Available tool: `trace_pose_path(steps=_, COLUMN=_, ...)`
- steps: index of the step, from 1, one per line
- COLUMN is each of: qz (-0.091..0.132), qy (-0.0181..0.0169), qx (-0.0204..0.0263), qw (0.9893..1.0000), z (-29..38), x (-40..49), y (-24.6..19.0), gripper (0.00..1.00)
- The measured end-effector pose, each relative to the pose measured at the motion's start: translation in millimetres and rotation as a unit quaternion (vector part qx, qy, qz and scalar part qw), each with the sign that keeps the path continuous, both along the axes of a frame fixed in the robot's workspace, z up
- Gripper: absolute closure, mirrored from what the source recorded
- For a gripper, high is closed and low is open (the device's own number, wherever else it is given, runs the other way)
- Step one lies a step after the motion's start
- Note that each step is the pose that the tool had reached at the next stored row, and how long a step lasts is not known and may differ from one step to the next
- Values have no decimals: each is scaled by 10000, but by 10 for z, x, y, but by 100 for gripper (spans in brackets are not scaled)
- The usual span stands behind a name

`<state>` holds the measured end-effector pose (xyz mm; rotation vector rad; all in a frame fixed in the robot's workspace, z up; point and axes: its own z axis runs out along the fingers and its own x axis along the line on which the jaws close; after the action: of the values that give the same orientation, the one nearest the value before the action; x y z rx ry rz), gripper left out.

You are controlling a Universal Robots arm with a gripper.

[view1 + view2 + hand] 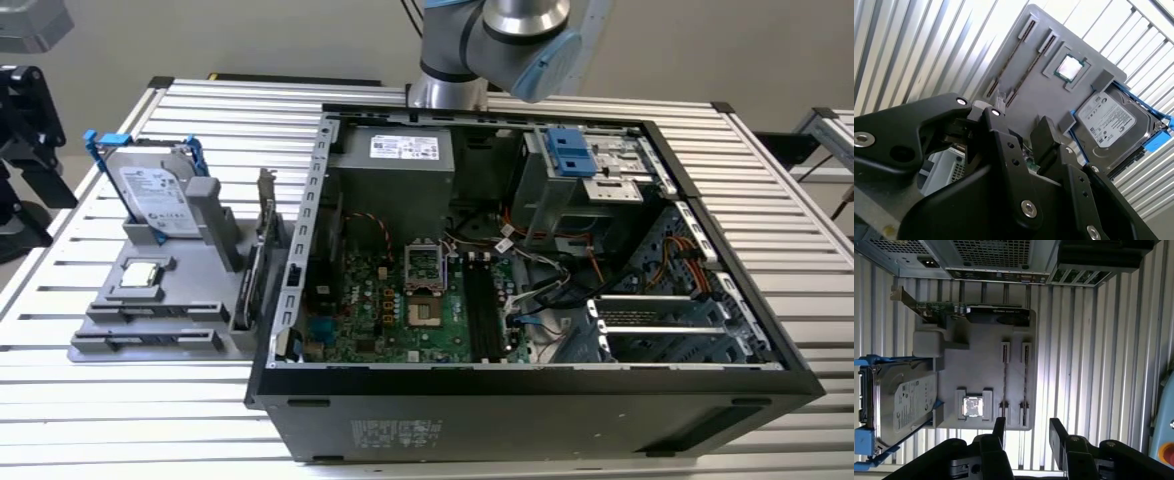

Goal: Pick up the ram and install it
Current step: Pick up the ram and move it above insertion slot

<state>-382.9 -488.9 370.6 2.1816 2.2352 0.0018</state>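
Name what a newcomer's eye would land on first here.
The open computer case dominates the exterior view, its green board bare to the camera. On the exterior view's left sits a grey holder with a hard drive standing in it. In the first wrist view the open gripper hangs empty over that holder.

Tool (pixel 1028 426) with jaws apart

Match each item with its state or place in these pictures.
Items:
1 silver box-shaped metal hard drive
2 square silver processor chip
3 thin dark ram sticks
4 black claw

States:
A open, empty
B lying flat
C on edge, side by side
D held in a blue frame

Pairs: 1-D; 2-B; 3-C; 4-A
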Motion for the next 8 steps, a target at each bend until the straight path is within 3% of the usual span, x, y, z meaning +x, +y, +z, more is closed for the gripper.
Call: trace_pose_path(steps=8, qz=0, qy=0, qx=0, qw=10000, z=-89, x=0, y=0, gripper=0)
